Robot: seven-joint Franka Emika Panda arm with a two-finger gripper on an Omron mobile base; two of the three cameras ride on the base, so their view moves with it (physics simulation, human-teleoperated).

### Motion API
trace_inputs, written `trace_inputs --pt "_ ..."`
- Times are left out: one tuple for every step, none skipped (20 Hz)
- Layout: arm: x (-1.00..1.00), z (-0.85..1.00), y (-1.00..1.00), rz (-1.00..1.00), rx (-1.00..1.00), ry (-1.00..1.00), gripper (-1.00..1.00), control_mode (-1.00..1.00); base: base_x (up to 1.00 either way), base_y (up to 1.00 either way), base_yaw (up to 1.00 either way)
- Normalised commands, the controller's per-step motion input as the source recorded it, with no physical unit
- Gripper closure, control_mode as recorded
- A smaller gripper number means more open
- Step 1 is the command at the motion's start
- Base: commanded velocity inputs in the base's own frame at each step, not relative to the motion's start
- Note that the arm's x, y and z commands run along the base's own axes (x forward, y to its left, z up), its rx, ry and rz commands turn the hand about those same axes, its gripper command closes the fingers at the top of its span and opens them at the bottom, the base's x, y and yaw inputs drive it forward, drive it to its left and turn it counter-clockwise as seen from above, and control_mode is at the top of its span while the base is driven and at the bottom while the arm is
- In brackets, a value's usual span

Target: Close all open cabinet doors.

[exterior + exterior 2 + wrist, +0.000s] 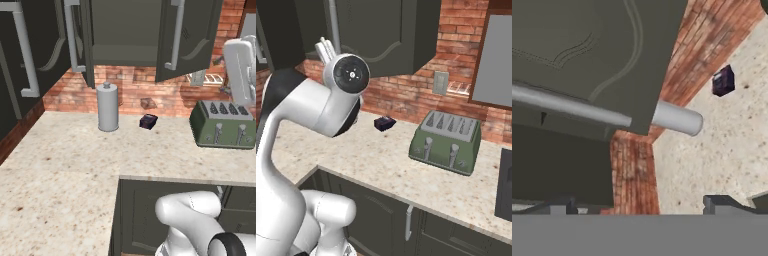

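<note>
No text, label, brand, number or sign can be read anywhere. The green toaster (222, 125) on the right of the counter carries no legible marking, the small dark box (148, 121) by the far brick wall is too small to tell, and the cabinet doors (187, 37) are plain.

The left base view looks forward and down from behind the arm's left at the speckled tabletop (75, 165), the brick wall (165, 92) and the open cabinet doors (187, 37). The right base view takes the same corner from the arm's right; both share the green toaster (223, 125) and small dark box (148, 121). The hand view, rolled and close, faces a door panel (597, 55), with the paper towel roll (677, 118) beyond.
</note>
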Motion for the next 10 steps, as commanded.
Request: trace_inputs --pt "0.48 0.01 0.13 0.0 0.15 0.03 -1.0 -1.0 0.0 0.0 0.0" --pt "0.5 0.0 0.15 0.0 0.13 0.03 -1.0 -1.0 0.0 0.0 0.0" --pt "0.53 0.0 0.17 0.0 0.12 0.04 -1.0 -1.0 0.0 0.0 0.0" --pt "0.55 0.0 0.22 0.0 0.09 0.05 -1.0 -1.0 0.0 0.0 0.0" --pt "0.55 0.0 0.25 0.0 0.07 0.02 -1.0 -1.0 0.0 0.0 0.0" --pt "0.54 0.0 0.26 0.0 0.04 0.03 -1.0 -1.0 0.0 0.0 0.0" --pt "0.51 0.0 0.3 0.0 0.0 0.03 -1.0 -1.0 0.0 0.0 0.0" --pt "0.5 0.0 0.34 0.0 0.0 0.03 -1.0 -1.0 0.0 0.0 0.0" --pt "0.5 0.0 0.33 0.0 0.0 0.0 -1.0 -1.0 0.0 0.0 0.0" --pt "0.49 0.0 0.29 0.0 0.0 0.0 -1.0 -1.0 0.0 0.0 0.0"
